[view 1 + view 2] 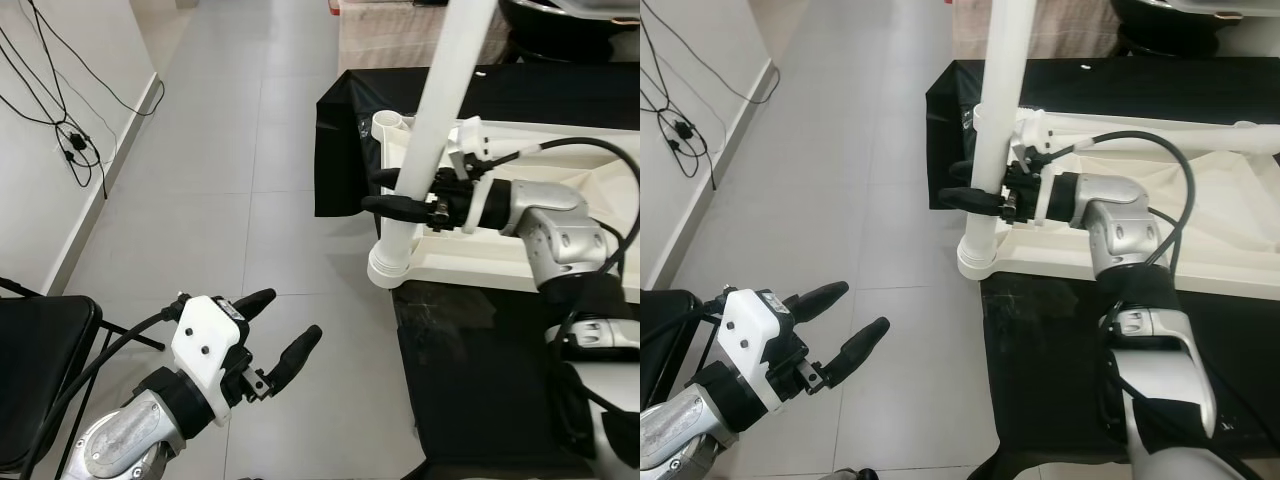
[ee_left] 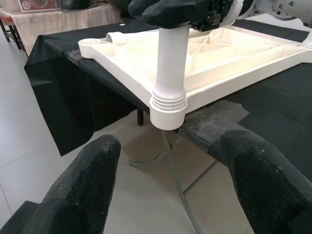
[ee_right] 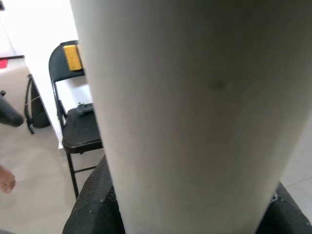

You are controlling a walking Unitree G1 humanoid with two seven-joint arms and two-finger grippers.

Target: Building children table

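my left gripper [image 1: 268, 338] sits closest to the head camera, high over the grey floor tiles [image 1: 200, 200], its two black fingers spread apart with nothing between them. from its wrist i look straight at the white table leg [image 2: 170, 73] and the socket at the corner of the upturned white tabletop [image 2: 229, 58]. that leg [image 1: 430, 130] stands nearly upright, leaning slightly, with its ribbed lower end seated in the corner socket. my right gripper [image 1: 395, 192] has its fingers clamped around the leg just above the socket; the right wrist view has the pale tube [image 3: 195, 107] pressed between the dark pads. the tabletop [image 1: 500, 262] lies ribs-up on a black-covered work table [image 1: 480, 380]. a black folding chair [image 1: 35, 350] sits at my left, and cables [image 1: 60, 120] hang on the wall.
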